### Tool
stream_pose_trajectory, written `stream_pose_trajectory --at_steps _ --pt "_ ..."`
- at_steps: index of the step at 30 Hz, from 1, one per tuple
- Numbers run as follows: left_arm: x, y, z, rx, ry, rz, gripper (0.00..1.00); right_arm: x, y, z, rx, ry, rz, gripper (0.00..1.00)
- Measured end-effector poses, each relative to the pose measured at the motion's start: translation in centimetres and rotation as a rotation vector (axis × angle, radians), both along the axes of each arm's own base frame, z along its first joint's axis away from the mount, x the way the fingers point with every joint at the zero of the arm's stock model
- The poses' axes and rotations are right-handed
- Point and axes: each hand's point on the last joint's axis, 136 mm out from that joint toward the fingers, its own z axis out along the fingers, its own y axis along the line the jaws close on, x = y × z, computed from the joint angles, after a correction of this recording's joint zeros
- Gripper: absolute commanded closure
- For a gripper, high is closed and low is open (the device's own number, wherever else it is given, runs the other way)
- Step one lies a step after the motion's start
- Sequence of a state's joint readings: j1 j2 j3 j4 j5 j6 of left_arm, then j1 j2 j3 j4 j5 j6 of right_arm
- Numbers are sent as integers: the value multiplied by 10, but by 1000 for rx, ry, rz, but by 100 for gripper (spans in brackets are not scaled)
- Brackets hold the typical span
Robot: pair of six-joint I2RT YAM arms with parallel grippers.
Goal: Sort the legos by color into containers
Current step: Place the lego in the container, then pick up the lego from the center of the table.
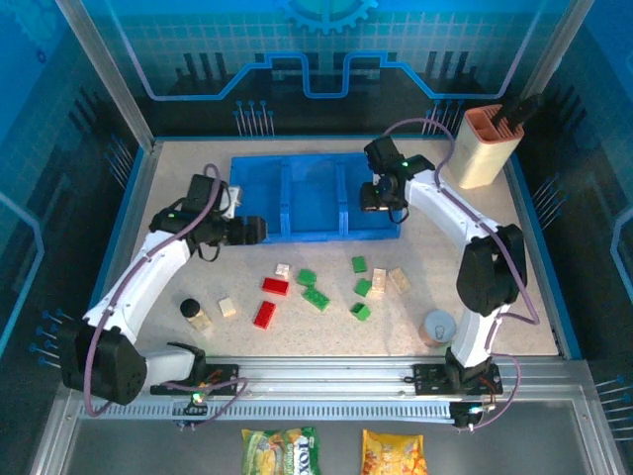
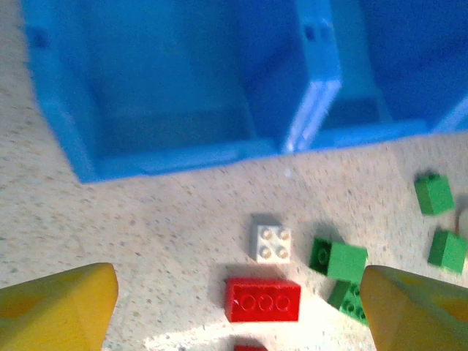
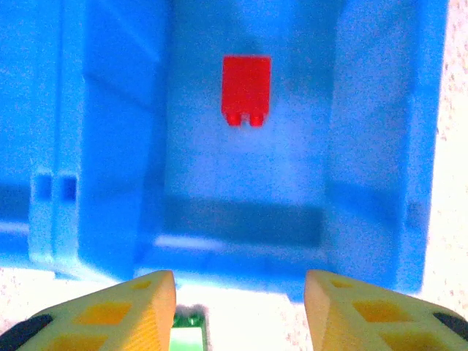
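The left arm (image 1: 138, 282) rises from its base at the near left of the desk, bends at the elbow and reaches right. Its left gripper (image 1: 253, 230) slants steeply downward with jaws spread wide, the yellow fingertips (image 2: 62, 307) at either lower corner of the wrist view. The right arm (image 1: 467, 226) arches far and leftward, with the right gripper (image 1: 377, 201) tilted downward, jaws likewise parted
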State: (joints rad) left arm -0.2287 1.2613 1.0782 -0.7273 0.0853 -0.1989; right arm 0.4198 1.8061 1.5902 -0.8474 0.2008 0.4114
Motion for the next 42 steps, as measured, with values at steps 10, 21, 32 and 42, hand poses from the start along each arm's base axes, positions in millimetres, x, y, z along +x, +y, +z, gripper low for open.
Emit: stream_pose_trajectory --at_steps 10,21,32,42 --pt "-30 -74 -47 48 167 -149 27 -41 -19 8 9 -3 -18 49" --pt "-37 -144 -93 146 281 -276 30 -61 -36 9 5 -8 -39 49" --pt "-39 -152 -128 302 325 -288 30 -69 -41 10 9 -11 -48 49" --pt "-30 -145 -122 356 288 -256 30 -71 -42 11 11 -13 -51 49"
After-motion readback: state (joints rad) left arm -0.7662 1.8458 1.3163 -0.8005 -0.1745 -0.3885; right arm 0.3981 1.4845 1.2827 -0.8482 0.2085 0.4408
